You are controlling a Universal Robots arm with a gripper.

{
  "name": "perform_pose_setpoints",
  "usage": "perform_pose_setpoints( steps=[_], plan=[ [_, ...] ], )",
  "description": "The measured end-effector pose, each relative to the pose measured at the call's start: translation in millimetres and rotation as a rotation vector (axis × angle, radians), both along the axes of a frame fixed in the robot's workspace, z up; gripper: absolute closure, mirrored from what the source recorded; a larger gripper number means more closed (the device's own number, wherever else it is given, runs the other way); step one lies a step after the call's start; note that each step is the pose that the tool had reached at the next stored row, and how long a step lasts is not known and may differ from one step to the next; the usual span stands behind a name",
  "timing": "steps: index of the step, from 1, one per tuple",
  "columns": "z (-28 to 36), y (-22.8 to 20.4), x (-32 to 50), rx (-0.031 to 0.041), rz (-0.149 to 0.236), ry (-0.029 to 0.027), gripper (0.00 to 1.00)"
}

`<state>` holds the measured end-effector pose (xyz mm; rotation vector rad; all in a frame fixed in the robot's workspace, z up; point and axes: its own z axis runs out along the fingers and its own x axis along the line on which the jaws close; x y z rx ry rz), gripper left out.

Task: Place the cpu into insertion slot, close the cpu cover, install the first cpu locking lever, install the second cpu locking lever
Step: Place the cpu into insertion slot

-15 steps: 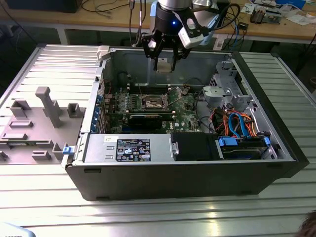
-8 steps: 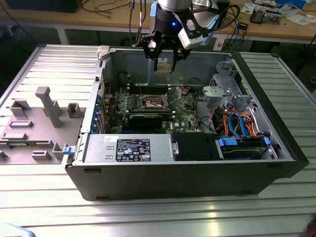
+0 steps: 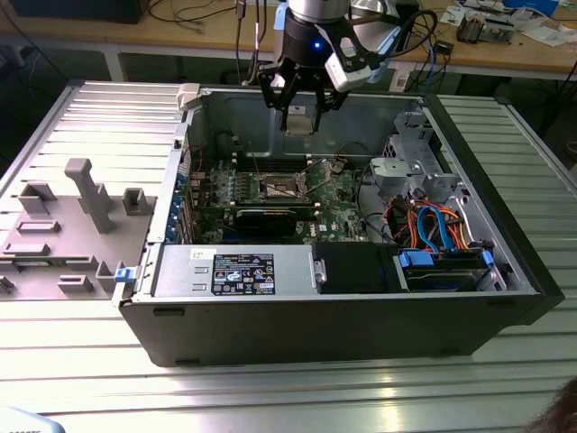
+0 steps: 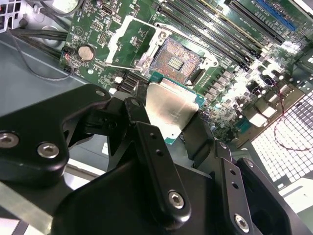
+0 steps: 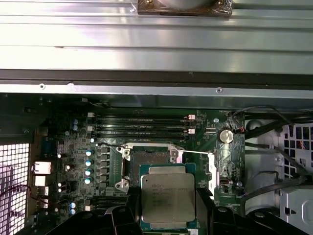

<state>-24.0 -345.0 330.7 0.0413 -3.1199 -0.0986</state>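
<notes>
In the exterior view the arm (image 3: 315, 27) is cut off by the top edge. The gripper (image 3: 297, 117), in the upper middle of the frame, has the cpu between its fingers. The insertion slot (image 3: 281, 187), near the frame's centre, is too small for its contacts to be made out. A dark shape (image 3: 561, 413) in the lower right corner and a pale one (image 3: 22, 422) in the lower left corner are cut by the edges, and what they are cannot be told. In the second wrist view the black fingers (image 4: 151, 147) cover two sides of the cpu (image 4: 168, 105), hiding where they meet it. In the first wrist view the cpu (image 5: 167, 196) hides one side of the insertion slot (image 5: 146, 157).
</notes>
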Motion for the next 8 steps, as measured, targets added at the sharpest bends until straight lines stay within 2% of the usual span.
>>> perform_pose_setpoints(
  steps=[8],
  plan=[
    [-2.1,0.0,0.0,0.0,0.0,0.0,0.46]
  ],
)
